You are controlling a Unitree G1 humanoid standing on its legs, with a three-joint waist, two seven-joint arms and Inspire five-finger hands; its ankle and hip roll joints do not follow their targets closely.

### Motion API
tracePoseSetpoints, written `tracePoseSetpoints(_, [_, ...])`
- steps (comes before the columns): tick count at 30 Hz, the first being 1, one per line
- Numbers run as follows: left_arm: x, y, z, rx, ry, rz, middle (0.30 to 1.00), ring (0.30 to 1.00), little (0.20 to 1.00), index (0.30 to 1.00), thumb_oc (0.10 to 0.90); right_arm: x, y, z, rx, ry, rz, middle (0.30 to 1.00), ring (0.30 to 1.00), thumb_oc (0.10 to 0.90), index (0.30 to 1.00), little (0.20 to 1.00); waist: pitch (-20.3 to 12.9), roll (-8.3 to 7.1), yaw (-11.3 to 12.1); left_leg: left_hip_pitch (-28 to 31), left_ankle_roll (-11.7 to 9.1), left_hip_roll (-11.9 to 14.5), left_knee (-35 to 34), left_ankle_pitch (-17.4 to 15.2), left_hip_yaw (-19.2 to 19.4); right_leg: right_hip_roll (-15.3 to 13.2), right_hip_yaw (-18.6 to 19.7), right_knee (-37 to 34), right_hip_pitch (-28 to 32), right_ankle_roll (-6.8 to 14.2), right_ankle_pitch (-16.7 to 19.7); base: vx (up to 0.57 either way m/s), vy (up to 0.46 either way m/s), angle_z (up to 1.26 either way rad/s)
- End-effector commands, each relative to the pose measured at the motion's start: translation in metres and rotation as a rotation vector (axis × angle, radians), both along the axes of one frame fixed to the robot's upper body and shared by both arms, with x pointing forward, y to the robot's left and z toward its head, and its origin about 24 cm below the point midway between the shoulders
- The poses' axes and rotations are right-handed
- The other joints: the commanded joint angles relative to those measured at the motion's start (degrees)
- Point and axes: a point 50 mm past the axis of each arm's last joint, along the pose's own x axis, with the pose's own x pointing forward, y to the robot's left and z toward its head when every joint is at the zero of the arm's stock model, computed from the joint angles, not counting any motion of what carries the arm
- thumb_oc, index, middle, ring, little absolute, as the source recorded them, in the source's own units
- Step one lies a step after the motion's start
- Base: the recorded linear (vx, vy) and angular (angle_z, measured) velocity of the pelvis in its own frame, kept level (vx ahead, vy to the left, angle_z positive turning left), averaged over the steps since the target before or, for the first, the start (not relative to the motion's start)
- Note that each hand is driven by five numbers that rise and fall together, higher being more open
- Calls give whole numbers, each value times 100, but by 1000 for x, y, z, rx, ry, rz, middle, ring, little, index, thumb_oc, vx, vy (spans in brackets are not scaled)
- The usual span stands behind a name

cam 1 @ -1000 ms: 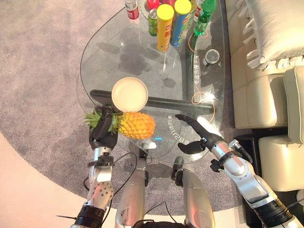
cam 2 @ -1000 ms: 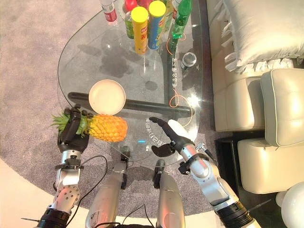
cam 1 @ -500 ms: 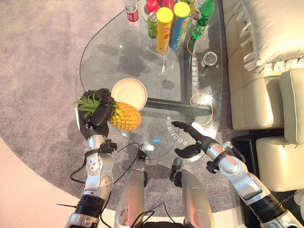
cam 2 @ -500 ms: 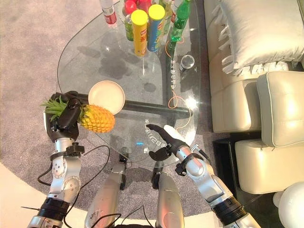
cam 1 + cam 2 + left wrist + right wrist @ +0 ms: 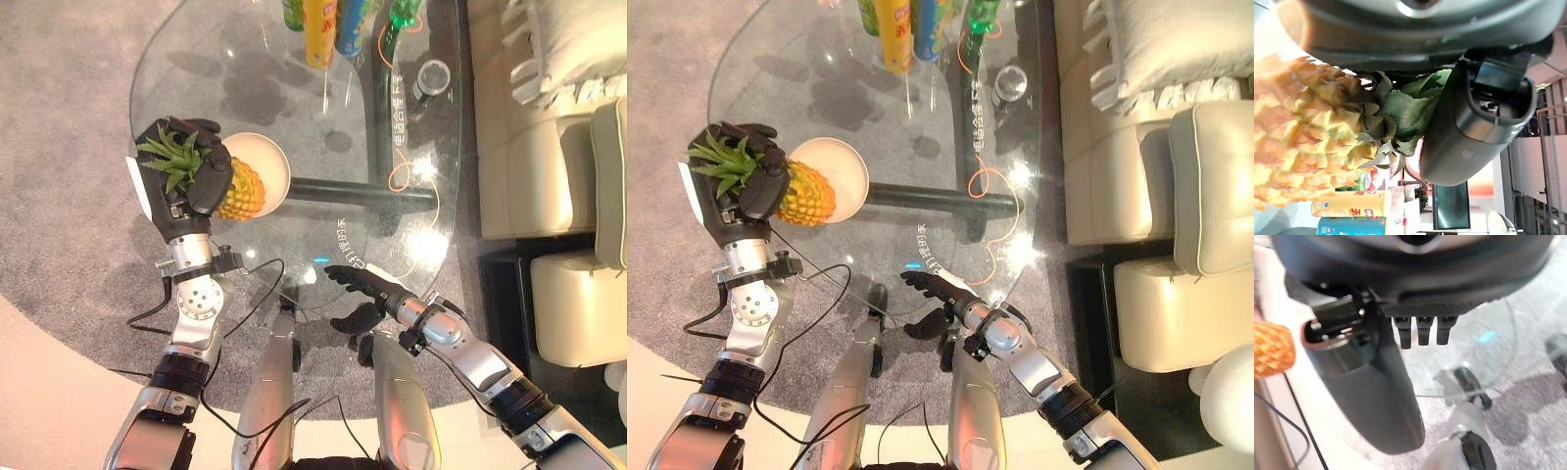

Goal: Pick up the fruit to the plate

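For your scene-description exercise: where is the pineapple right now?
The pineapple is on the table's left side in the head views, gripped at its crown by the left robot hand, its body overlapping the plate.

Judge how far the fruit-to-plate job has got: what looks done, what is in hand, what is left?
Done: the left hand has the pineapple gripped at its leafy crown. In hand: the fruit hangs over the near rim of the plate. Left: setting it down and letting go. The right hand hovers open near the glass table's near edge.

The left robot hand (image 5: 189, 192) has lifted the pineapple (image 5: 238, 192) from the table's near edge over the plate (image 5: 266, 168).
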Motion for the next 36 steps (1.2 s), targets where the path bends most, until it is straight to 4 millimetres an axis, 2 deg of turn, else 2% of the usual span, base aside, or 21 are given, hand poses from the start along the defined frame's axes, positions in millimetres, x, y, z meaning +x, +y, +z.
tracePoseSetpoints(1, [-20,-11,65,81,-431,2,300,300,200,300,100,-2,24,21,118,-50,113,900,900,800,900,900,-150,-103,-29,-209,233,-160,1137,-1040,436,264,32,-1140,-47,199,1087,-28,129,-15])
tracePoseSetpoints(10, [-16,-11,75,89,-521,145,300,300,200,300,100,5,20,25,82,-56,116,900,900,800,900,900,-150,-96,-161,-871,248,-240,1305,-1038,527,322,25,-943,-754,122,1115,-18,105,-3])
tracePoseSetpoints(20, [-13,-16,81,85,-613,268,300,300,200,300,100,12,23,39,86,-86,122,900,900,800,900,900,-150,-59,-231,-1513,260,-333,1501,-1049,576,377,44,-707,-1488,63,1165,-15,79,-2])
tracePoseSetpoints(36, [-2,2,94,1,-620,348,300,300,200,300,100,25,20,58,91,-128,118,900,900,800,900,900,-150,-42,-289,-2132,253,-341,1771,-1050,608,410,68,-459,-2117,38,1222,-8,39,-1])
